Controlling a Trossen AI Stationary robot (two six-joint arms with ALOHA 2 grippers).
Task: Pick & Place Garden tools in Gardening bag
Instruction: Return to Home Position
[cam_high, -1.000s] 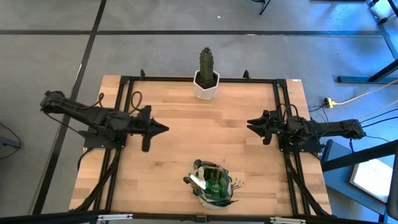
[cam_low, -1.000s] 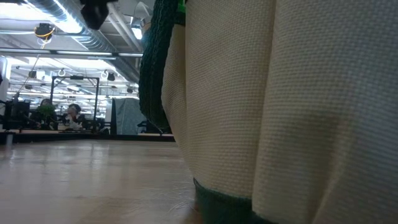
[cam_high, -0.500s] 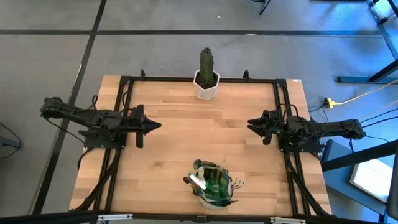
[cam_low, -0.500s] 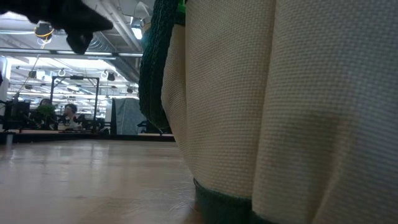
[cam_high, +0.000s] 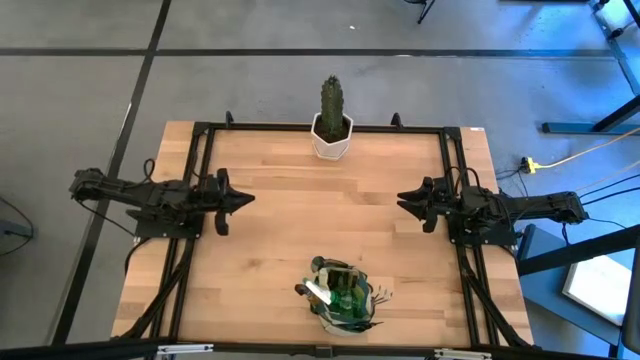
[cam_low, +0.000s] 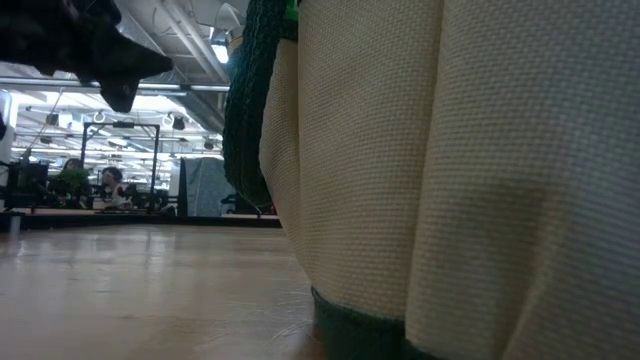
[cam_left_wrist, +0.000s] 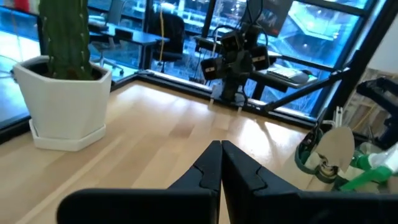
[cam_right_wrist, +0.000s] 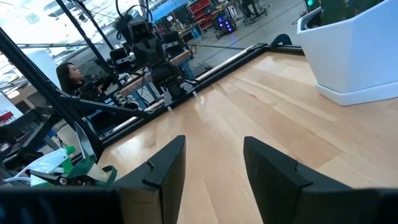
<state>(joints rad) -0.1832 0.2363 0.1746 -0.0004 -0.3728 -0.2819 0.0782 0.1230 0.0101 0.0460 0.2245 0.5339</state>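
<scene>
Pretty much done imo: garden tools (cam_high: 318, 290) sit in gardening bag (cam_high: 342, 323) at 6 o'clock, none loose elsewhere. Ur left gripper (cam_high: 243, 199) at 9, fingers pinched together, empty; right gripper (cam_high: 404, 200) at 3, fingers apart, empty. Only homing left.

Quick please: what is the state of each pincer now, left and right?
Left pincer: closed, empty, over the left side of the light wooden table.
Right pincer: open, empty, over the table's right side.

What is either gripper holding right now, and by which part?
Nothing. The left gripper is shut with nothing between its fingers; the right gripper is open and empty. The garden tools sit in the gardening bag.
</scene>
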